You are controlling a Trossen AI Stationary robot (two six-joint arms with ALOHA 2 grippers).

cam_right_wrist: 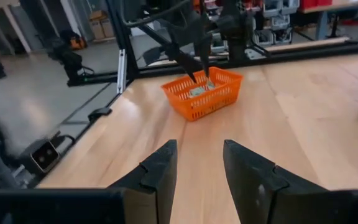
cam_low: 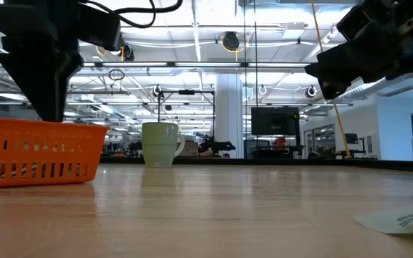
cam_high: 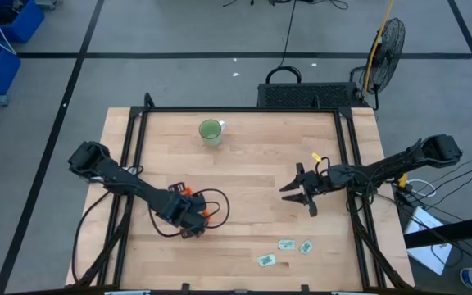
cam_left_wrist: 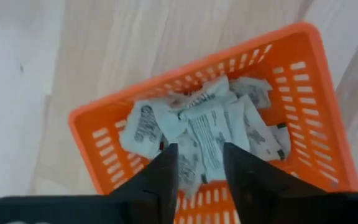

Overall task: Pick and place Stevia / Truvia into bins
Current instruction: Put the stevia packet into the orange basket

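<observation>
Left gripper [cam_left_wrist: 199, 163]: fingers parted by a narrow gap, nothing between them, poised directly over the orange tray [cam_left_wrist: 328, 112] near the table's front-left, which holds a heap of pale sachets [cam_left_wrist: 213, 127]. Right gripper [cam_high: 300, 193]: fingers spread, empty, raised above the bare wooden table [cam_high: 252, 168] right of centre, well apart from the tray. Loose stock: three sachets on the table [cam_high: 286, 244] near the front edge; green cup [cam_high: 211, 131] stands toward the rear.
</observation>
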